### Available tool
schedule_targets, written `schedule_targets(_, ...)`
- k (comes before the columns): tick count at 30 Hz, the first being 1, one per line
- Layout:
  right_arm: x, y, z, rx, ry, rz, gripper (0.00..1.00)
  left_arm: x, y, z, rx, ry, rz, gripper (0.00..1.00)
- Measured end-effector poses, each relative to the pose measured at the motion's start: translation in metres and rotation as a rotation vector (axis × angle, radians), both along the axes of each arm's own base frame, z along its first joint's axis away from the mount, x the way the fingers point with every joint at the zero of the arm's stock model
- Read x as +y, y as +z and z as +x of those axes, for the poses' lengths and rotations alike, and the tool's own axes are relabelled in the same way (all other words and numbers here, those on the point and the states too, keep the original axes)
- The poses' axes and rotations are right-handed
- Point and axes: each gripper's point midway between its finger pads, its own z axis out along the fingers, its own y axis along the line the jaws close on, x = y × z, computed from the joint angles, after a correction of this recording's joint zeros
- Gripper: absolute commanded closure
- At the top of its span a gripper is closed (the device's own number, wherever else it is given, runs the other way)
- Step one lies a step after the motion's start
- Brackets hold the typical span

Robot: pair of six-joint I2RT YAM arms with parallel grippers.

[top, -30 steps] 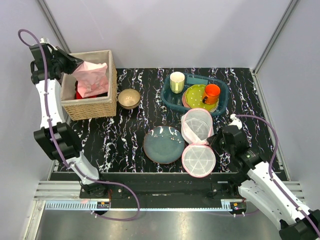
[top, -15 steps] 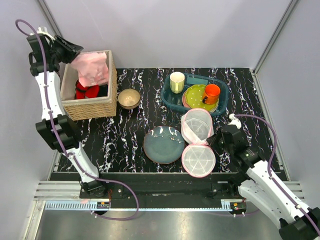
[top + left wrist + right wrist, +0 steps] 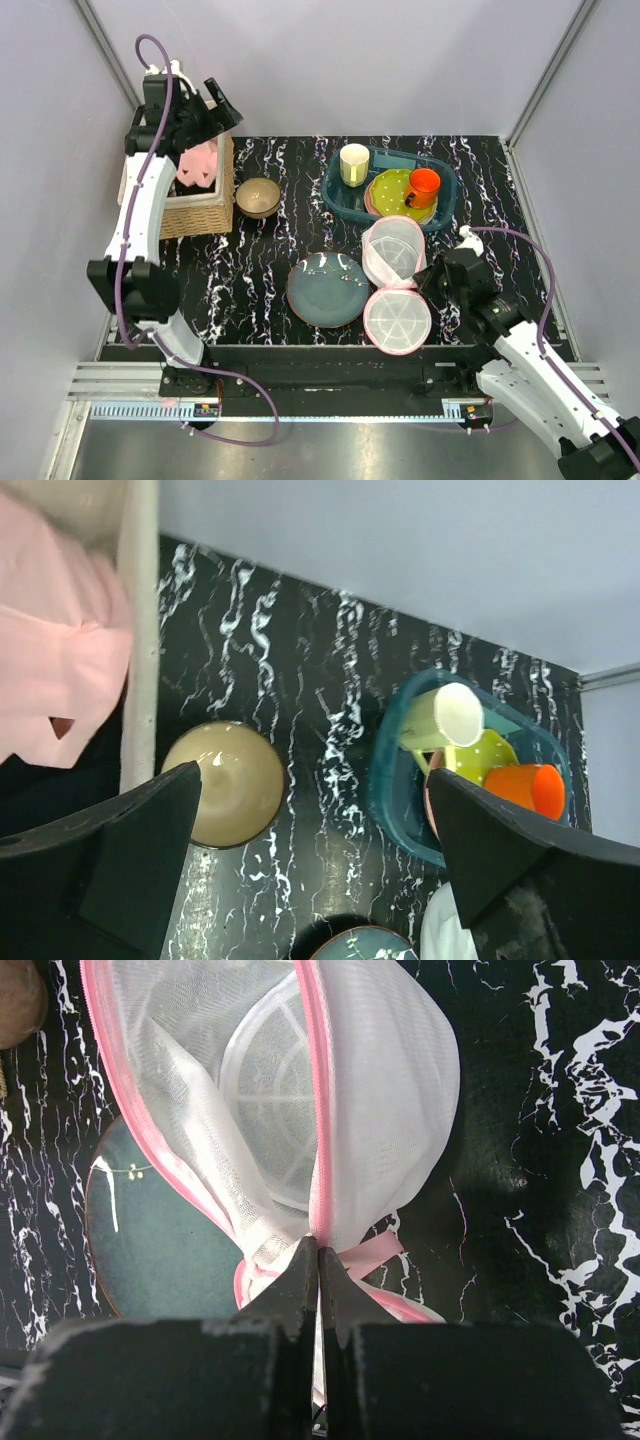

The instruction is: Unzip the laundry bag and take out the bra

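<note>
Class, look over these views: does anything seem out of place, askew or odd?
The laundry bag gapes unzipped beside the blue-grey plate, its two halves splayed apart, the right gripper with jaws pinched on its pink trim. The bra lies bunched in the wicker basket. Nothing looks spilled or broken.

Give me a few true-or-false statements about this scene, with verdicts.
The right gripper is shut on the bag's pink trim. True.
The left gripper grips the bra. False: its jaws stand open, empty; the bra is at the basket.
The bag is zipped shut. False: it gapes open.
The bowl stands beside the basket. True.
The orange cup stands in the basket. False: it is in the tray.
</note>
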Motion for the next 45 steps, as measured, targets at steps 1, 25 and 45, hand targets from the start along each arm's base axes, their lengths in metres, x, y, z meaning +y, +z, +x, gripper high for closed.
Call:
schedule_targets(1, 0.000, 0.001, 0.000, -0.004, 0.000, 0.002, 1.00, -0.011, 0.017, -0.009, -0.038, -0.022, 0.015, 0.01)
schedule_targets(25, -0.056, 0.074, 0.014, -0.165, -0.207, -0.180, 1.00, -0.180, -0.087, -0.161, 0.135, -0.459, 0.003, 0.01)
schedule_targets(45, -0.101, 0.056, 0.045, -0.013, -0.423, -0.437, 0.00, -0.184, -0.085, -0.175, 0.142, -0.500, 0.018, 0.01)
